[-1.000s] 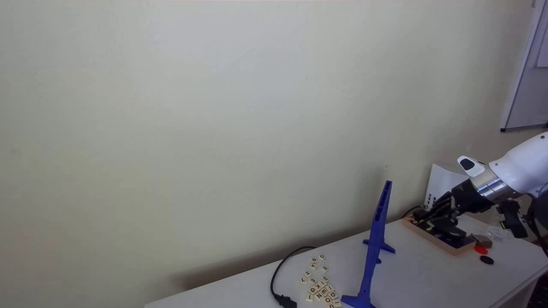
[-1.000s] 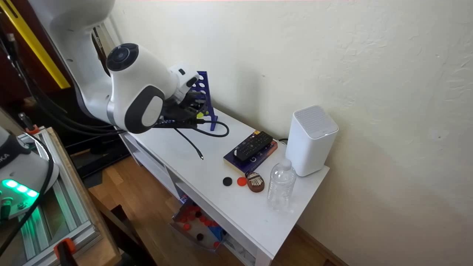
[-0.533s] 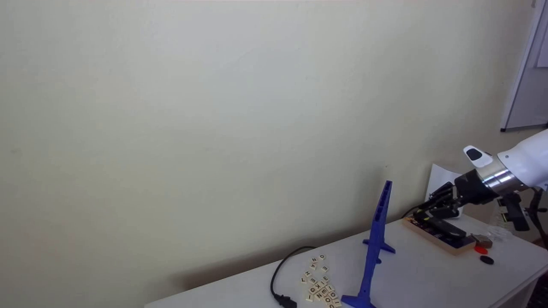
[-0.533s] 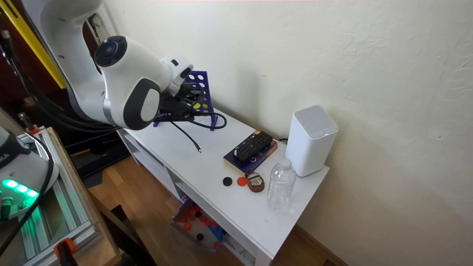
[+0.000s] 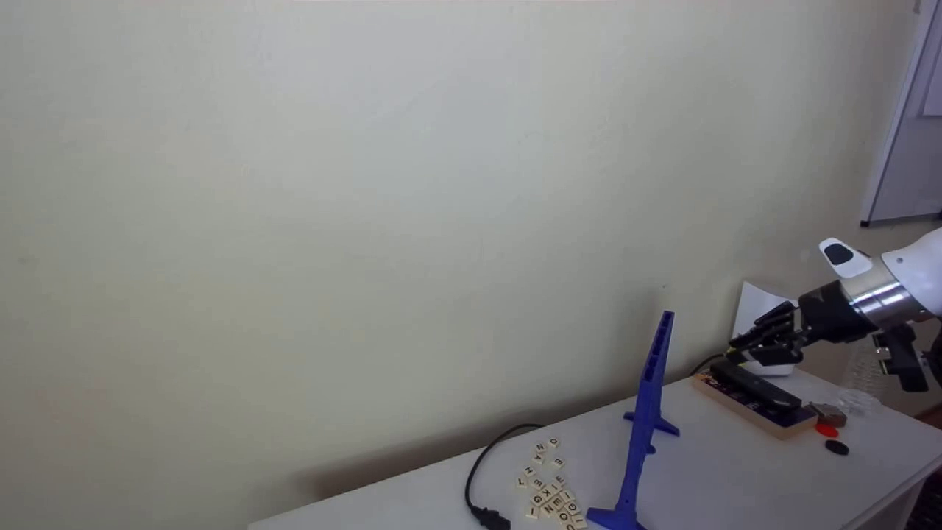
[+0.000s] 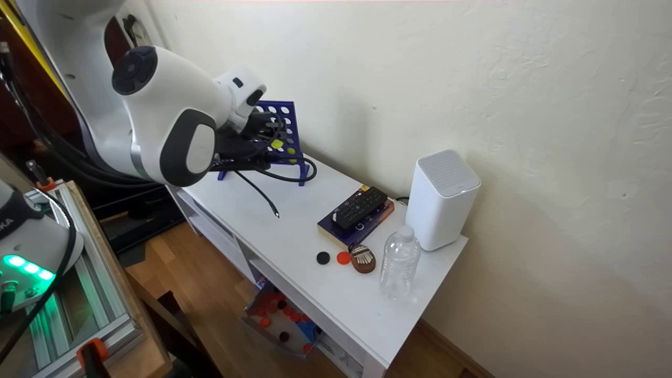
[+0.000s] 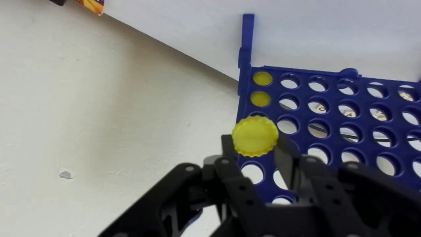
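Observation:
My gripper point(image 7: 254, 145) is shut on a yellow disc point(image 7: 255, 135) with a scalloped edge, held by its sides at the fingertips. The disc also shows beside the arm in an exterior view point(image 6: 276, 143). In the wrist view a blue upright rack with round holes point(image 7: 303, 115) lies beyond the disc, which covers part of its edge column. Two yellow discs point(image 7: 262, 78) point(image 7: 260, 98) sit in that column at the rack's foot end. The rack stands on the white table in both exterior views point(image 5: 647, 397) point(image 6: 292, 123). The gripper is raised, apart from the rack point(image 5: 743, 353).
A black remote point(image 6: 360, 208) lies on a book point(image 6: 336, 231). Nearby are a black disc point(image 6: 323, 258), a red disc point(image 6: 343, 258), a brown thumb piano point(image 6: 363, 259), a clear bottle point(image 6: 400, 262) and a white box point(image 6: 441, 205). Letter tiles point(image 5: 552, 497) and a cable plug point(image 5: 491, 517) lie past the rack.
My gripper, still holding the yellow disc, has moved up in an exterior view, uncovering the remote. In the other view, the arm has moved left, showing more of the rack.

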Available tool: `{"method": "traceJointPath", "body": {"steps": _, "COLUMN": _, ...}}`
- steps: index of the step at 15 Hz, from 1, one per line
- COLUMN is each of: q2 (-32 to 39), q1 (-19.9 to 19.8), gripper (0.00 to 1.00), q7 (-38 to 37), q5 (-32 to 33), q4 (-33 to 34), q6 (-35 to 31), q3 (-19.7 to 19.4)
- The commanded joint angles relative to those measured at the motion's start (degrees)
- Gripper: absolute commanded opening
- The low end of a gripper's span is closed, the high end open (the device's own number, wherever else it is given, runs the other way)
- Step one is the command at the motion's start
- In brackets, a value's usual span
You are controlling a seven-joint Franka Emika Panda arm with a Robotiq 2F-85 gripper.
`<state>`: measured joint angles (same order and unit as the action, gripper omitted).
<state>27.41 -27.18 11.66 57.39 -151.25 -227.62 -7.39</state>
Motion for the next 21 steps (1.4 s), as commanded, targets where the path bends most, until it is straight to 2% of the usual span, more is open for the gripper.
{"method": "traceJointPath", "body": {"steps": 1, "q2": -3.9, "q1": 2.2, "gripper": 0.11, "q7": 0.8, "q5": -0.7, "q4": -3.8, "q6": -2.0, "q3": -3.2}}
{"method": "traceJointPath", "body": {"steps": 14, "q2": -8.8, "q1": 5.3, "gripper": 0.11, "q7": 5.1, "q5": -0.5, "q4": -8.3, "q6": -10.8, "q3": -6.3}}
{"method": "traceJointPath", "body": {"steps": 15, "q2": -7.6, "q1": 5.1, "gripper": 0.11, "q7": 3.7, "q5": 0.5, "q4": -6.0, "q6": -11.0, "q3": -6.3}}
{"method": "traceJointPath", "body": {"steps": 18, "q2": -8.8, "q1": 5.2, "gripper": 0.11, "q7": 4.3, "q5": 0.3, "q4": -7.4, "q6": -12.5, "q3": -6.6}}
{"method": "traceJointPath", "body": {"steps": 21, "q2": -7.1, "q1": 5.4, "gripper": 0.11, "q7": 3.3, "q5": 0.1, "q4": -5.9, "q6": -12.8, "q3": -6.5}}
